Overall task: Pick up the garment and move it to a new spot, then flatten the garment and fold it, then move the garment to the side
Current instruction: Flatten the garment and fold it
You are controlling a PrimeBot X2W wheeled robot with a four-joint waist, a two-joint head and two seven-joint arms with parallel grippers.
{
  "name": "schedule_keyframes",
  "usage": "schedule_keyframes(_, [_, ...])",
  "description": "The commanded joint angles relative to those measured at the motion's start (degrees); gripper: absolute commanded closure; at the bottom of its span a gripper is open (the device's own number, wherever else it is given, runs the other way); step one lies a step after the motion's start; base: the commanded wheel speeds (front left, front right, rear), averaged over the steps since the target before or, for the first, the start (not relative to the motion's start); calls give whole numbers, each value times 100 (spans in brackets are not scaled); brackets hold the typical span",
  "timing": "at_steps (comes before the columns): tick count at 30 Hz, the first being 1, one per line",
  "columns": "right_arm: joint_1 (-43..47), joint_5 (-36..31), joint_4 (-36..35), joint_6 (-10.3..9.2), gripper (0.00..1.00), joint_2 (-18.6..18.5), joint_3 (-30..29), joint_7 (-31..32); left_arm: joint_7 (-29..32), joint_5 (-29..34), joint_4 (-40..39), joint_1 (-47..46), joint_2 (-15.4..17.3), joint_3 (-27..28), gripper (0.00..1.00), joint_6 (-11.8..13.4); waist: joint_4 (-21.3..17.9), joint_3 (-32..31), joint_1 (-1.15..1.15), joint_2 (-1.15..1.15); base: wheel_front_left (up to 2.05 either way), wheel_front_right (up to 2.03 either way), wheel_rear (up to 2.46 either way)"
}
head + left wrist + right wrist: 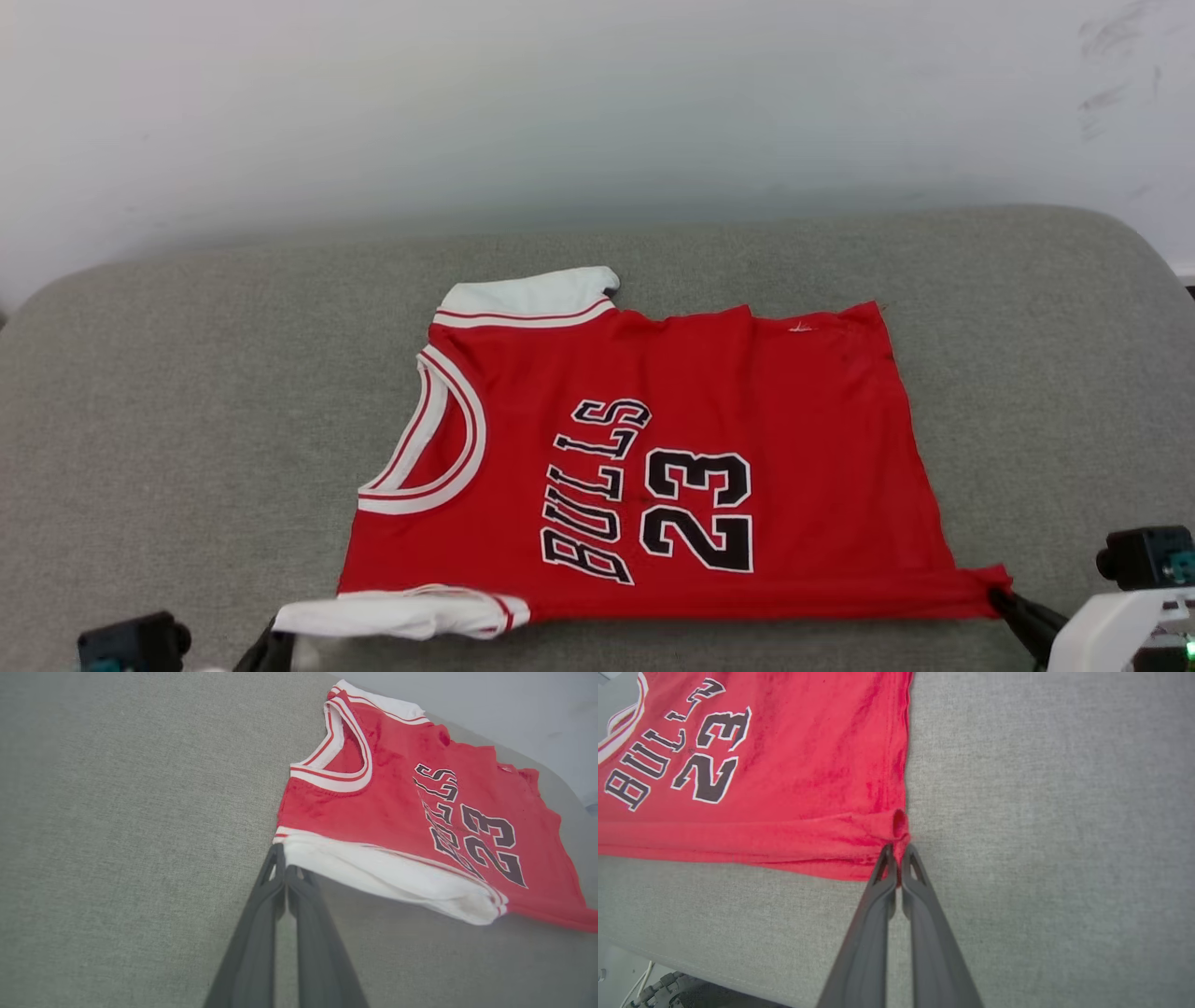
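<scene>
Underneath everything is a grey fabric pad [187, 420] that fills most of the head view, with a pale wall [597, 112] behind it. Spread on the pad, a little right of centre, lies the jersey [709, 439], front up and mostly flat. Its long axis runs left to right: the collar [429, 439] opens to the left and the hem [920, 448] forms the right edge. One white sleeve [527, 294] lies at the far side; the other sleeve [401, 611] is bunched along the near edge.

The left gripper [284, 858] is clenched on the near-left corner, its tips meeting on the shoulder end of the near sleeve. The right gripper [899, 856] is clenched on the near-right hem corner, where the cloth puckers into a small roll at its tips. The near edge looks taut between them.

From both pairs of jaws, the whole body of the jersey lies away, toward the far side. Each arm has its own corner, so neither is the nearer. Judging from this, a fold would carry the near edge straight over to about the middle of the jersey, both grippers moving level so that the cloth does not skew.
</scene>
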Motion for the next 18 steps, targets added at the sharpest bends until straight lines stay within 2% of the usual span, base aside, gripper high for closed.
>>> schedule_keyframes(1, [-91, -85, -82, -12, 100, 63, -99, 87, 54, -30, 0, -238, 47, 24, 100, -41, -15, 118, 2, 0, 0, 0, 0])
schedule_keyframes(8, [-796, -578, -372, -9, 100, 461, -402, 700, 424, 63, 558, -1615, -16, -246, 100, -424, -30, 729, 2, 0, 0, 0, 0])
schedule_keyframes(18, [-2038, -706, 355, -9, 100, 583, 61, 763, 580, 31, 1967, -3046, -411, -540, 100, -949, -121, 1423, 2, 0, 0, 0, 0])
